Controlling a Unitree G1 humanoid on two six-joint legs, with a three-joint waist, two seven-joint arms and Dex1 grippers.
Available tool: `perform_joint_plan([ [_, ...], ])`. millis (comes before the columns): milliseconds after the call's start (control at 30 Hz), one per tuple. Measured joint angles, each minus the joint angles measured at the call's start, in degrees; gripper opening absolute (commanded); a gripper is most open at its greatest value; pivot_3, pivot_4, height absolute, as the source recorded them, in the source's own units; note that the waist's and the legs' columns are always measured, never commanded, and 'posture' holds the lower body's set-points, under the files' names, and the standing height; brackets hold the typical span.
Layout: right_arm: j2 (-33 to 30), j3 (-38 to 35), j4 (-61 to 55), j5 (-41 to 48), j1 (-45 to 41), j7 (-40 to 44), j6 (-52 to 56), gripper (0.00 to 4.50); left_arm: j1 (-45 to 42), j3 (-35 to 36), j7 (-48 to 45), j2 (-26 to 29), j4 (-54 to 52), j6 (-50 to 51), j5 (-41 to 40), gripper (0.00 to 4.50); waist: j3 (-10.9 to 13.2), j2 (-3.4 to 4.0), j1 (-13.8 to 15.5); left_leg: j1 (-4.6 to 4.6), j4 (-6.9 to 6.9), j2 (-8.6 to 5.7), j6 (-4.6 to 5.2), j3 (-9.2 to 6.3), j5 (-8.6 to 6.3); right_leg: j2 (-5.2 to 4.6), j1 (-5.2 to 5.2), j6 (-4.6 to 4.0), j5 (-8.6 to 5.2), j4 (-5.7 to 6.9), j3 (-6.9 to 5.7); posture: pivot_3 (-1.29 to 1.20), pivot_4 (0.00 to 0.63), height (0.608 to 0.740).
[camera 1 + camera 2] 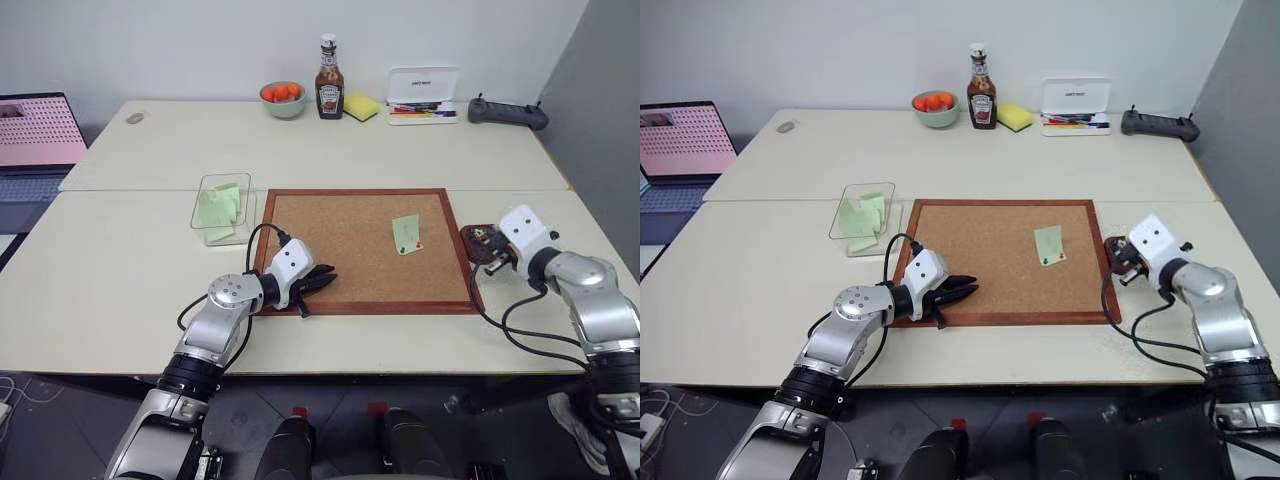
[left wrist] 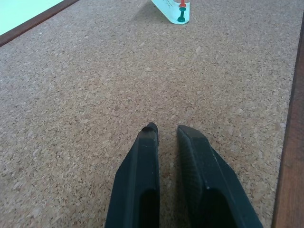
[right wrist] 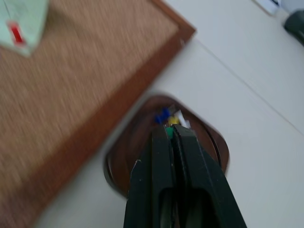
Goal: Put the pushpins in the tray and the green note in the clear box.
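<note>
Two pushpins (image 2: 181, 19) seen on green note (image 1: 406, 235). R fingers (image 3: 159, 156) shut over tray (image 3: 214, 142); L fingers (image 2: 142, 161) barely parted, empty. Pin step judged ongoing; next: pin to be gripped precisely.

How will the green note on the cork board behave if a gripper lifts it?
Probably floppy and very light: the green note is a thin, slightly curled paper slip. It would likely resist or tear if pulled now, because two pushpins seem to stand in its edge.
</note>
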Motion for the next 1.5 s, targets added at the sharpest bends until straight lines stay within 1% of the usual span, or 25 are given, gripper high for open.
perform_joint_plan([
  [67, -0.17, 0.41, 0.13, -1.17, 0.45, -0.19, -0.2, 0.01, -0.16, -0.02, -0.04, -0.05, 0.21, -0.1, 0.1, 0.72, 0.0, 0.0, -0.02, 0.02, 0.03, 0.0, 0.0, 0.04, 0.0, 0.0, 0.01, 0.06, 0.04, -0.02, 0.04, 0.0, 0.15, 0.74],
  [133, -0.1, 1.01, 0.63, -1.39, 0.53, -0.27, -0.21, 0.45, -0.25, -0.05, -0.08, -0.16, 0.38, -0.2, 0.12, 0.72, 0.0, 0.0, 0.02, 0.01, 0.04, -0.01, 0.01, 0.04, 0.0, 0.0, 0.01, 0.08, 0.05, -0.02, 0.05, 0.0, 0.15, 0.74],
  [200, 0.05, 1.18, 1.37, -1.74, 0.52, -0.88, -0.27, 0.74, -0.33, -0.13, -0.14, -0.34, 0.52, -0.34, 0.14, 0.72, 0.0, 0.0, 0.04, 0.01, 0.04, -0.01, 0.0, 0.04, 0.0, 0.0, 0.01, 0.09, 0.05, -0.02, 0.05, 0.0, 0.15, 0.74],
  [467, 0.27, 1.37, 3.82, -2.84, -0.3, -2.2, -1.43, 2.42, -0.34, -0.17, -0.22, -0.44, 0.75, -0.88, 0.23, 0.72, 0.0, -0.01, 0.06, 0.01, 0.02, -0.01, 0.01, 0.04, 0.0, 0.0, 0.01, 0.09, 0.06, -0.03, 0.06, 0.0, 0.15, 0.74],
  [633, 0.27, 1.12, 3.66, -2.85, -0.84, -2.31, -1.4, 3.59, -0.34, -0.17, -0.23, -0.44, 0.86, -1.04, 0.26, 0.72, 0.0, 0.0, 0.05, 0.01, 0.02, -0.01, 0.01, 0.04, 0.0, 0.0, 0.01, 0.1, 0.06, -0.03, 0.05, 0.0, 0.15, 0.74],
  [733, 0.32, 0.49, 2.9, -1.57, -0.86, -1.88, -0.81, 3.59, -0.39, -0.16, -0.29, -0.44, 0.98, -1.16, 0.27, 0.72, 0.0, 0.0, 0.06, 0.01, 0.02, -0.01, 0.01, 0.04, 0.0, 0.0, 0.01, 0.1, 0.06, -0.03, 0.06, 0.0, 0.15, 0.74],
  [900, 1.92, -1.5, -1.84, 3.85, -1.76, 1.58, 2.65, 3.59, -0.61, -0.04, -0.78, -0.36, 1.51, -1.45, 0.27, 0.72, 0.0, -0.01, 0.05, 0.02, 0.02, 0.02, 0.01, 0.03, 0.0, 0.03, 0.02, 0.1, 0.06, -0.03, 0.05, 0.0, 0.15, 0.74],
  [1067, 6.39, -0.26, -6.09, 7.67, -1.8, 3.67, 5.04, 3.59, -1.13, -0.14, -1.21, -0.44, 1.96, -1.61, 0.5, 0.72, -0.02, -0.04, 0.07, 0.02, 0.03, 0.0, 0.01, 0.02, 0.0, 0.02, 0.03, 0.11, 0.06, -0.04, 0.05, 0.0, 0.15, 0.74],
  [1167, 10.4, 0.59, -5.96, 8.13, -1.95, 2.29, 5.56, 3.59, -1.14, -0.15, -1.23, -0.45, 1.99, -1.75, 0.68, 0.72, -0.03, -0.06, 0.06, 0.03, 0.02, 0.0, 0.01, 0.01, 0.0, 0.02, 0.03, 0.11, 0.06, -0.02, 0.04, 0.0, 0.15, 0.74],
  [1267, 14.2, 1.58, -3.43, 7.9, -3.38, -0.25, 5.55, 3.59, -1.13, -0.14, -1.19, -0.46, 1.97, -1.74, 0.85, 0.72, -0.03, -0.06, 0.03, 0.05, 0.03, 0.01, 0.01, 0.02, 0.0, 0.03, 0.03, 0.11, 0.07, -0.02, 0.05, 0.0, 0.15, 0.74],
  [1333, 15.62, 2.1, -1.96, 7.63, -4.19, -1.2, 5.42, 3.24, -1.11, -0.14, -1.18, -0.52, 1.91, -1.77, 0.86, 0.72, -0.03, -0.06, 0.07, 0.05, 0.02, 0.01, 0.01, 0.01, 0.0, 0.02, 0.03, 0.11, 0.07, -0.03, 0.05, 0.0, 0.15, 0.74],
  [1367, 16.04, 2.2, -1.25, 7.52, -4.57, -1.45, 5.23, 3.16, -1.09, -0.14, -1.16, -0.53, 1.87, -1.77, 0.86, 0.72, -0.03, -0.06, 0.08, 0.05, 0.02, 0.01, 0.01, 0.02, 0.0, 0.02, 0.03, 0.11, 0.07, -0.03, 0.05, 0.0, 0.15, 0.74],
  [1500, 17.28, 2.6, 2.02, 6.78, -5.89, -2.67, 4.07, 2.31, -0.96, -0.08, -1.17, -0.51, 1.75, -1.71, 0.89, 0.72, -0.03, -0.05, 0.05, 0.07, 0.0, 0.01, 0.01, 0.01, 0.0, 0.03, 0.02, 0.1, 0.07, -0.02, 0.05, 0.0, 0.15, 0.74],
])
